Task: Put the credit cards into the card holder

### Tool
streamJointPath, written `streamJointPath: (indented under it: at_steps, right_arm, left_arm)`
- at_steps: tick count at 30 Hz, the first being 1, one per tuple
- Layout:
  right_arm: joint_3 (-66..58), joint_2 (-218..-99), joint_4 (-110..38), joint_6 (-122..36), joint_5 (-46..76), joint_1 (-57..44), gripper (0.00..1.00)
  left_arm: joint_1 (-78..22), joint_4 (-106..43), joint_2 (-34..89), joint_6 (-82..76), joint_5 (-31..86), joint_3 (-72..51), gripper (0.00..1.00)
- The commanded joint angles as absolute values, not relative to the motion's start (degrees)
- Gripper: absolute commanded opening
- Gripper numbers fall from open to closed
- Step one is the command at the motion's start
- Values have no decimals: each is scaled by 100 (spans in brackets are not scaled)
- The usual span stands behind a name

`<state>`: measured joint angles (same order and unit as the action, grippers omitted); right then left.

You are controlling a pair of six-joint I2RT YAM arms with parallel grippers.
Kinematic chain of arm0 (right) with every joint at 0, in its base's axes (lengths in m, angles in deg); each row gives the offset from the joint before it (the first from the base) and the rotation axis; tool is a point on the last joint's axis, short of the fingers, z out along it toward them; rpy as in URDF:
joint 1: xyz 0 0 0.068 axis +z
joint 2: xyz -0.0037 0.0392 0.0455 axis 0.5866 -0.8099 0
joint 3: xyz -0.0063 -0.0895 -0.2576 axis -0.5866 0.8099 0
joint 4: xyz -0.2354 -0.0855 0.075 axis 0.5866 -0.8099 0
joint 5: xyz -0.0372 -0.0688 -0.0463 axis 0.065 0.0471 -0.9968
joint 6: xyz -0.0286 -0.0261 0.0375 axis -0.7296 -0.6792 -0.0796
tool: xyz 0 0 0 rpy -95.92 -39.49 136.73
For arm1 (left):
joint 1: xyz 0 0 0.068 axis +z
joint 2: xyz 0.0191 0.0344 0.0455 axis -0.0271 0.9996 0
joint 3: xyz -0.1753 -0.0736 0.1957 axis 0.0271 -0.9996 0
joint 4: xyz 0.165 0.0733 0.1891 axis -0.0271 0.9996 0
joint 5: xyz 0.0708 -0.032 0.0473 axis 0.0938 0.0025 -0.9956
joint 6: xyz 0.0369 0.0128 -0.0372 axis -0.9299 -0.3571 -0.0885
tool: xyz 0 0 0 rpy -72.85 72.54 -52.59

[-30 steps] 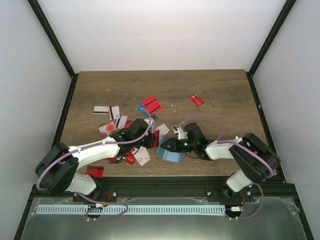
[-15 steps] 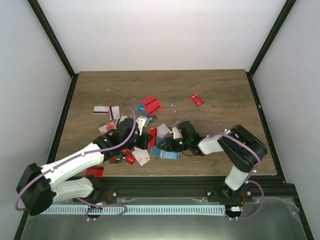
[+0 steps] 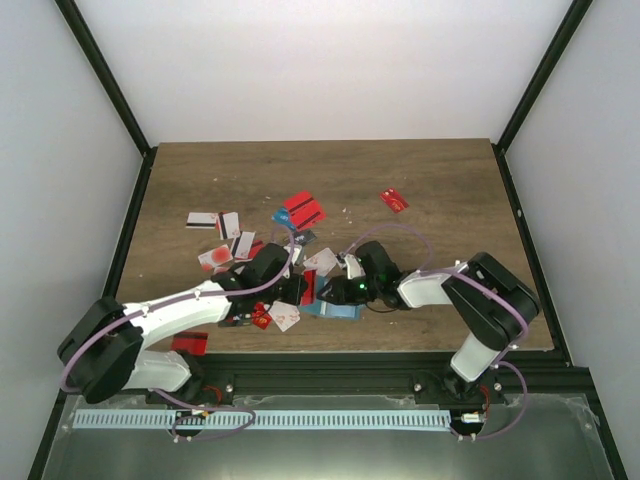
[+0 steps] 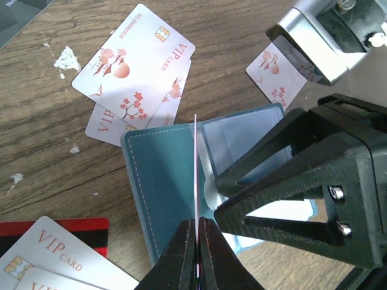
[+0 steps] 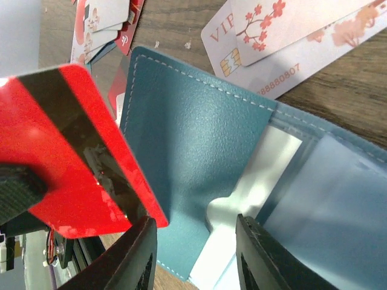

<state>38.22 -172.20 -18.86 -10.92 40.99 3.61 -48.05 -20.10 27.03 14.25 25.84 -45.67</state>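
**Q:** Where's the card holder?

**A:** The teal card holder [image 4: 158, 181] lies open on the wood table [image 4: 36, 139], directly under both grippers. Its stitched teal half is below the L gripper [image 4: 196, 225]. The lighter half w/ clear pockets is below the R gripper [image 5: 195, 225].

**Q:** L gripper state?

**A:** Pinched tight on a red card [image 5: 66, 139] w/ a black stripe. The card stands on edge and reaches fwd from the fingertips over the teal half, close to the fold. Can't tell if its edge touches the holder.

**Q:** And the R gripper?

**A:** Jaws apart at a mid width, nothing clamped between them. The fingertips point at the pocket side, just beside the red card. Contact w/ the holder can't be confirmed.

**Q:** Other cards nearby?

**A:** Two white VIP cards [image 4: 134, 63] w/ pink blossom print overlap just past the holder, ahead-left of the L gripper. Another white card [image 4: 275, 69] lies beyond the R gripper. A small pile [image 4: 54, 241], white VIP cards over a red one, sits close on the L gripper's left. In the overhead view, red striped cards [image 3: 303, 210] lie farther out beyond both grippers. A lone red card [image 3: 394, 200] sits well apart, far-right of the R gripper.
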Motion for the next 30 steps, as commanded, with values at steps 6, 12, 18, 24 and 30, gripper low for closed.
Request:
streamJointPath:
  at_steps: [6,12,18,24,30]
  right_arm:
    - [3758,-16383,-2653,-1411,3824,409,37]
    - [4096,-15612,-3263,-1504,3100,391,38]
    - [4445,-15449,-3444,-1378,2686,381,38]
    - [4611,-15378,-3592,-1315,2195,381,37]
    - [4737,-15360,-3583,-1268,2123,382,34]
  left_arm:
    - [-4761,-2651,2968,1547,2678,-4710,4]
    - [-4694,-2944,3102,1619,2943,-4775,4]
    - [-4645,-3179,3203,1696,3274,-4771,4]
    - [-4573,-3351,3351,1846,3462,-4718,4]
    - [-4515,-3657,3715,2061,3780,-4636,4]
